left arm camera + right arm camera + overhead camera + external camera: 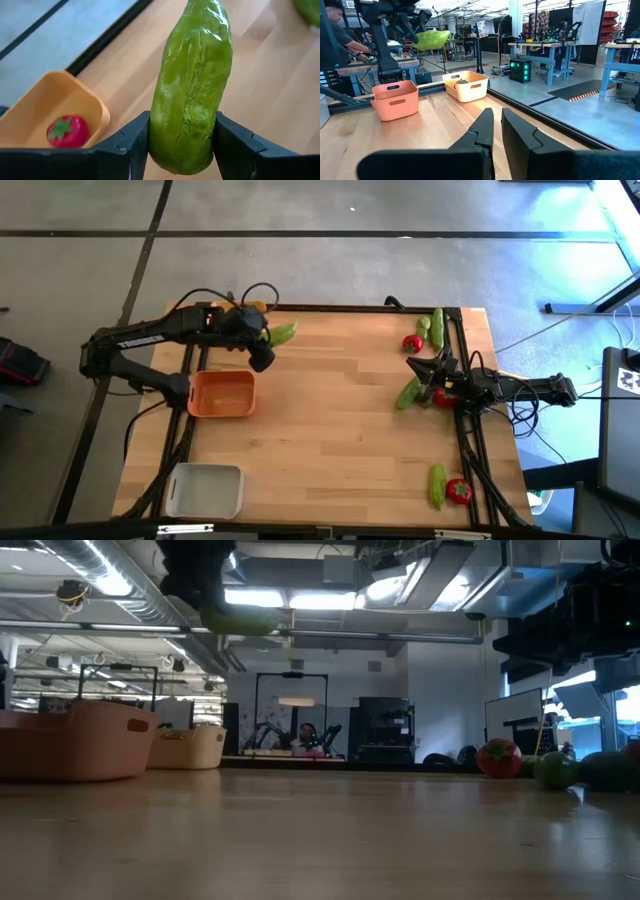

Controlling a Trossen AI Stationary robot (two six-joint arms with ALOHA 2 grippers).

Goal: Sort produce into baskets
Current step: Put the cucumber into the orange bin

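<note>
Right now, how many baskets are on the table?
3: orange basket at the table's left edge, white basket in the high view's lower-left, yellow basket beneath the left arm.

Glossy, wrinkled green cucumber (192, 85); smooth matt plastic yellow basket (35, 107); pale wood-plank table (330, 420).

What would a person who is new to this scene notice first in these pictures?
First, the big green cucumber, held in the air between the fingers of the left gripper, near the yellow basket at the table's far left corner, which already holds one tomato. Next, the loose produce lying along the table's right edge, beside the shut right gripper.
</note>
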